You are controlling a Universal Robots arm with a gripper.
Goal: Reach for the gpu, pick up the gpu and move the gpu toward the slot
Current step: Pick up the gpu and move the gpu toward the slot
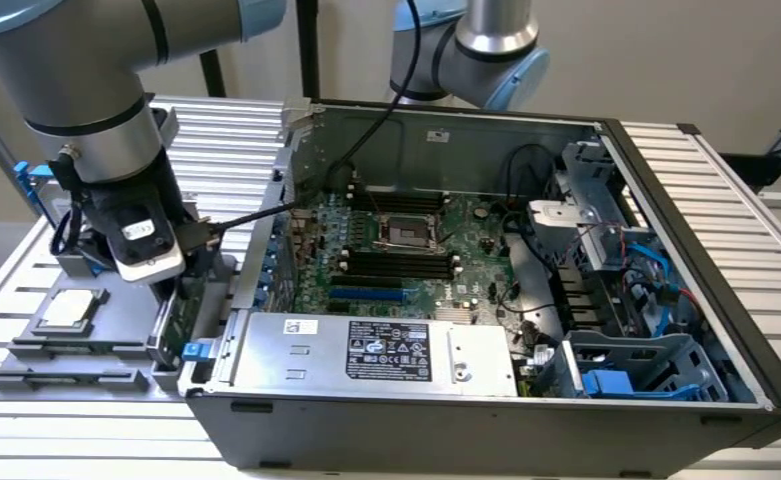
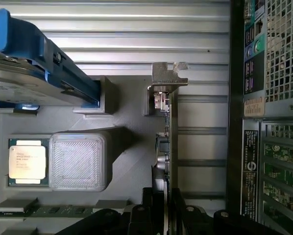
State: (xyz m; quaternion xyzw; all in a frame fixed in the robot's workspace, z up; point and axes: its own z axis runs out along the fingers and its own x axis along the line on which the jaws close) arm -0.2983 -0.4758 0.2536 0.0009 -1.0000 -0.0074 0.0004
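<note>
The gpu (image 2: pixel 168 142) stands on edge in a grey fixture (image 2: pixel 132 112), seen edge-on, with its silver bracket (image 2: pixel 167 78) at the far end. My gripper (image 2: pixel 167 215) straddles the card's near end, one black finger tight against each face, shut on it. In the exterior view the gripper (image 1: pixel 170 300) is low over the fixture at the exterior view's left, just outside the computer case, and a strip of the green gpu (image 1: pixel 166 328) shows below it. The blue expansion slot (image 1: pixel 363 295) lies on the motherboard inside the open case.
On the fixture lie a square silver processor chip (image 2: pixel 26 161) and a hard drive with blue rails (image 2: pixel 43 63). The case wall (image 2: pixel 237 122) stands close beside the card. A silver power supply (image 1: pixel 377 350) fills the case's front. A second arm (image 1: pixel 490 50) hangs behind.
</note>
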